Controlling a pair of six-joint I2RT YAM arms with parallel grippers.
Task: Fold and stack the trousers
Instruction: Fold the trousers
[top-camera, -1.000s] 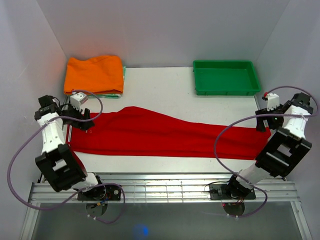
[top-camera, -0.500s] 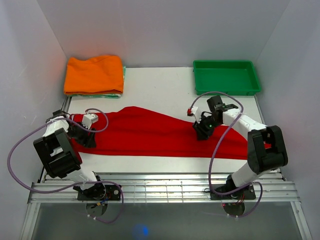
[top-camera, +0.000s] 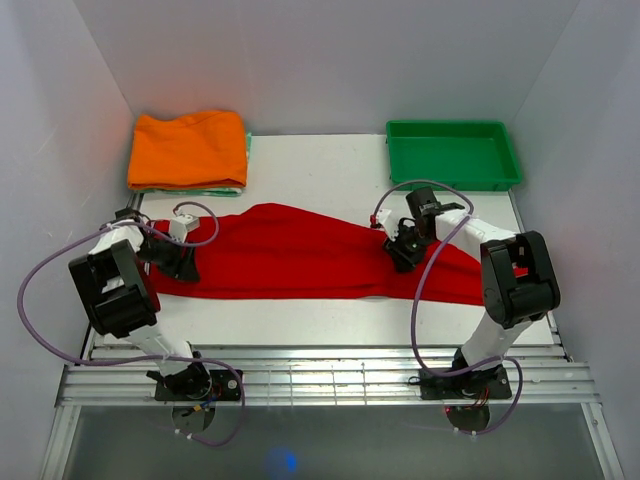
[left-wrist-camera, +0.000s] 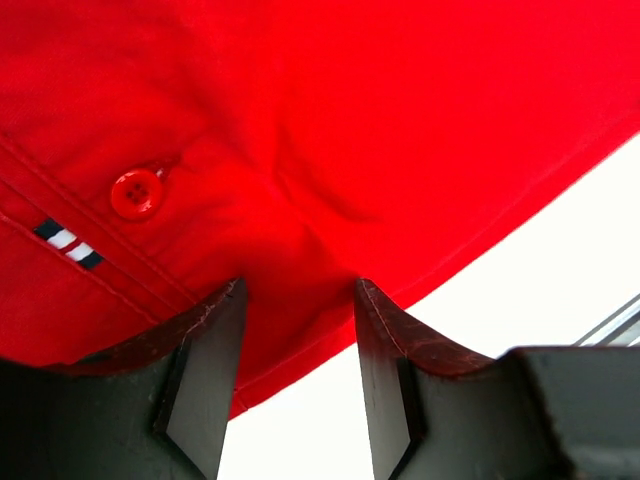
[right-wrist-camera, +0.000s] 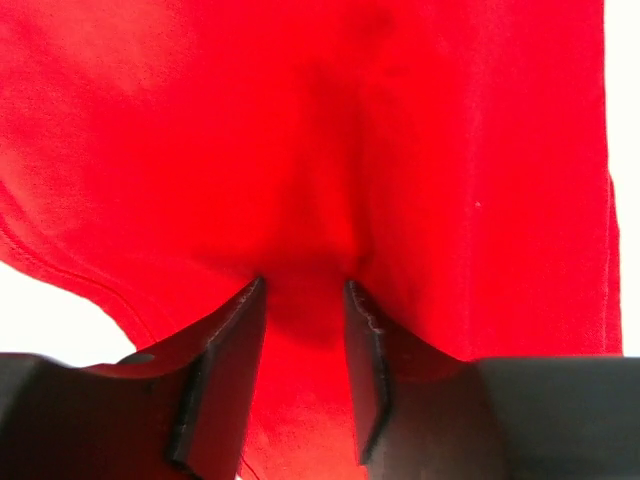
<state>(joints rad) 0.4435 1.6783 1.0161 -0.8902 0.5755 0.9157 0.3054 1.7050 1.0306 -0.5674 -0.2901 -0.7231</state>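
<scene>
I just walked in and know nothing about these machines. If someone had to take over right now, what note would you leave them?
Left tool: part open on the trousers at the waist end, near the button.
Right tool: part open on the cloth partway along the leg, toward the right end.
Things: the trousers lie lengthwise across the table, not folded. The orange folded garment sits at the far left and the green tray at the far right.
Done: both tools are at the cloth, but neither grips it now.
Left: every fold, then the stacking.
</scene>
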